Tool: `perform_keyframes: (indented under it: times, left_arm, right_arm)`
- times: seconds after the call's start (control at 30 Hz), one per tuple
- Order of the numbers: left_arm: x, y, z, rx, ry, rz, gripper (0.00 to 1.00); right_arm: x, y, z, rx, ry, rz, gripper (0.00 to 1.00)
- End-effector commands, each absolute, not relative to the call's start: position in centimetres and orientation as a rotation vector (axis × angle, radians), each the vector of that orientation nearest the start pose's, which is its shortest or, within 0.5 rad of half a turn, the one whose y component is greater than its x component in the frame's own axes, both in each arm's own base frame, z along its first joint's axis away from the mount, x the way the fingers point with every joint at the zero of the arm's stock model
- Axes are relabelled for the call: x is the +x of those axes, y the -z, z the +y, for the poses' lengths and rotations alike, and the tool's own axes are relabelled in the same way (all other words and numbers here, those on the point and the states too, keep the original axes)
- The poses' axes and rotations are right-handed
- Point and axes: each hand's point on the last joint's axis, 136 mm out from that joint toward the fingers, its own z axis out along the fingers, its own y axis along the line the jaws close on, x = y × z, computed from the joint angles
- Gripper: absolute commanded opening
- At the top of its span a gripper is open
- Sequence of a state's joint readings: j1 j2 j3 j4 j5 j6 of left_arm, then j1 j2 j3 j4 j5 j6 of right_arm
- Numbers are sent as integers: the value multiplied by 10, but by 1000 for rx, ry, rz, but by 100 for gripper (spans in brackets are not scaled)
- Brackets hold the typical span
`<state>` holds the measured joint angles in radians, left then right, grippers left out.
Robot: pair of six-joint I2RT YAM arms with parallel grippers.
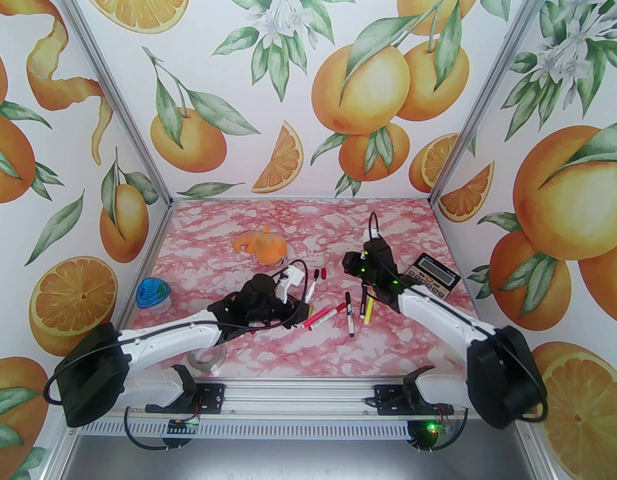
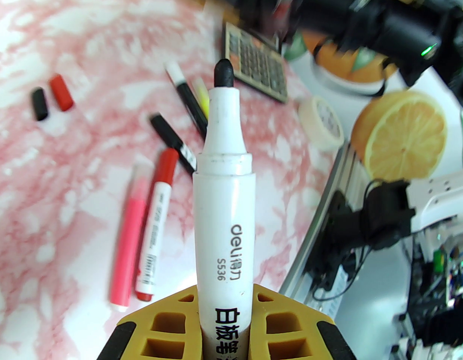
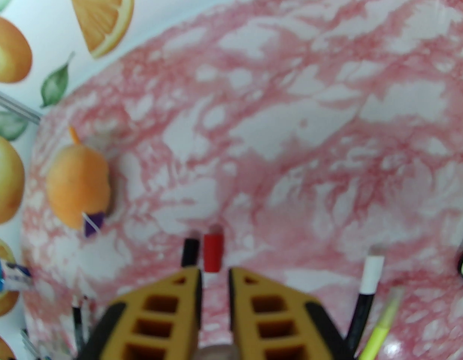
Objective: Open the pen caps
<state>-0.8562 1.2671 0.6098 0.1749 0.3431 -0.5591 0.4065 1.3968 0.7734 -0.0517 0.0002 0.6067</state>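
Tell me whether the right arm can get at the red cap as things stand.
Probably yes: the red cap lies just ahead of the right gripper, nothing between. Its jaws are open, and the black cap sits close beside.

Pink-and-white marbled desk (image 1: 298,218) underneath it all. Far centre, an orange plush toy (image 1: 261,249) lies on its side, a small purple tag poking out of it. Over at the right edge there's a dark calculator (image 1: 433,275), set at an angle with its display at the far end. On the left, well apart from the toy, a small jar (image 1: 153,294) with a blue lid stands upright. At the near edge, a roll of tape (image 1: 208,359) lies flat. All around are walls (image 1: 308,68) printed with oranges, leaves and white blossom.
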Motion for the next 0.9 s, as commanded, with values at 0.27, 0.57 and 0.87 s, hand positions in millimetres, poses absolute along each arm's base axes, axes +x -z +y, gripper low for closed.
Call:
perform_keyframes:
  times: [0.27, 0.57, 0.87]
  left_arm:
    - [211, -165, -308, 476, 1200, 2145, 0]
    - [209, -161, -304, 477, 1181, 2159, 0]
    - [210, -155, -313, 489, 1212, 2171, 0]
  right_arm:
    - [382, -78, 206, 96, -534, 2453, 13]
    - [393, -60, 199, 156, -461, 2483, 13]
    - [402, -49, 192, 185, -432, 2510, 14]
